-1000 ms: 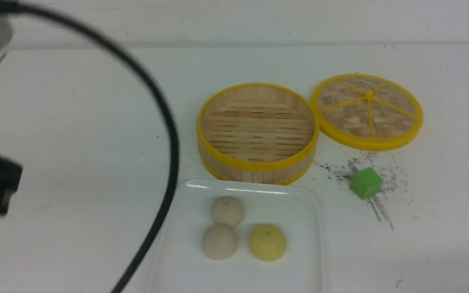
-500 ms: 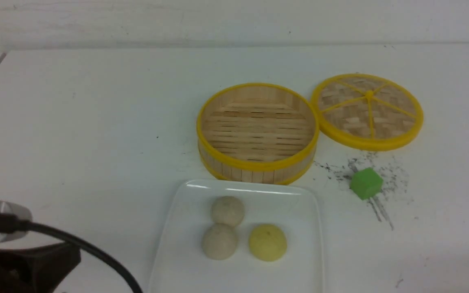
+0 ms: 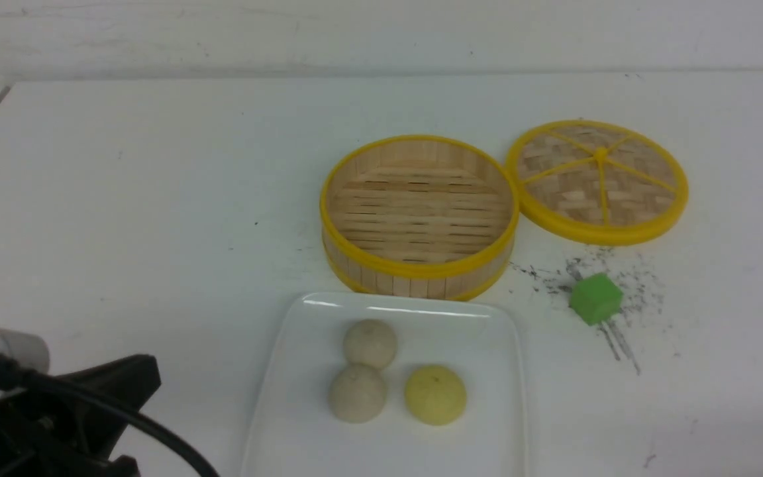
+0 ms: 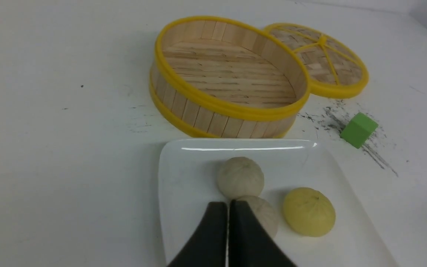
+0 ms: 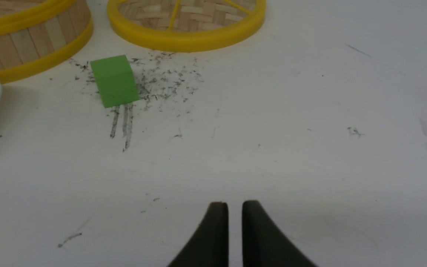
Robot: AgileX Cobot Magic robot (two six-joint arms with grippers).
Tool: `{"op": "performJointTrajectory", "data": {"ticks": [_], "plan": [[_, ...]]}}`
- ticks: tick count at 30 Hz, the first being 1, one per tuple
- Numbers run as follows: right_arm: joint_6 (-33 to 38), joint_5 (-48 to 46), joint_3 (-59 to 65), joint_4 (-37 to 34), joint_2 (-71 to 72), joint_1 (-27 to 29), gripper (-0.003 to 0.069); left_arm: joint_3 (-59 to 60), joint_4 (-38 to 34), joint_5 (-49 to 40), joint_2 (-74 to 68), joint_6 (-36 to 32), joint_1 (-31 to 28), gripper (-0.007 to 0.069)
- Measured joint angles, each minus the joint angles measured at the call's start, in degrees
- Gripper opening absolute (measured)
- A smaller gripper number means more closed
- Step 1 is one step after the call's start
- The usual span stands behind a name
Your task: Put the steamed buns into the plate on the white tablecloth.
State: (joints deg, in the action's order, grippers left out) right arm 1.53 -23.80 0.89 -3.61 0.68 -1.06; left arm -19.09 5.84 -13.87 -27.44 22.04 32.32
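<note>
Crowding the plate rim-side, three steamed buns; left claw pressed closed, right one nearly closed, both empty.

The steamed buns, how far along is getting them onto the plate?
Looks done: all three steamed buns sit on the plate, and the steamer basket is empty. Nothing is in hand: the left gripper is shut on nothing, and the right gripper is nearly shut over bare cloth. Nothing appears left.
</note>
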Motion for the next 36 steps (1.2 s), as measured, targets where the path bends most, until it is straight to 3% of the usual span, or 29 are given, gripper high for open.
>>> {"op": "performJointTrajectory", "data": {"ticks": [15, 19, 21, 28, 36], "plan": [[0.0, 0.0, 0.0, 0.0, 0.0, 0.0, 0.0099, 0.0, 3.16, -1.64, 1.71, 0.15, -0.5, 0.0035], [0.0, 0.0, 0.0, 0.0, 0.0, 0.0, 0.0104, 0.17, 5.38, -5.9, 5.13, 0.03, -4.42, 0.0037], [0.0, 0.0, 0.0, 0.0, 0.0, 0.0, 0.0108, 1.63, 6.4, -9.24, 9.05, -0.51, -10.81, 0.0036], [0.0, 0.0, 0.0, 0.0, 0.0, 0.0, 0.0118, 12.31, 7.12, -7.92, 21.78, -1.49, -24.11, 0.0046], [0.0, 0.03, 0.0, 0.0, 0.0, 0.0, 0.0129, 20.52, 6.87, -6.53, 27.17, -4.22, -26.84, 0.0053]]}}
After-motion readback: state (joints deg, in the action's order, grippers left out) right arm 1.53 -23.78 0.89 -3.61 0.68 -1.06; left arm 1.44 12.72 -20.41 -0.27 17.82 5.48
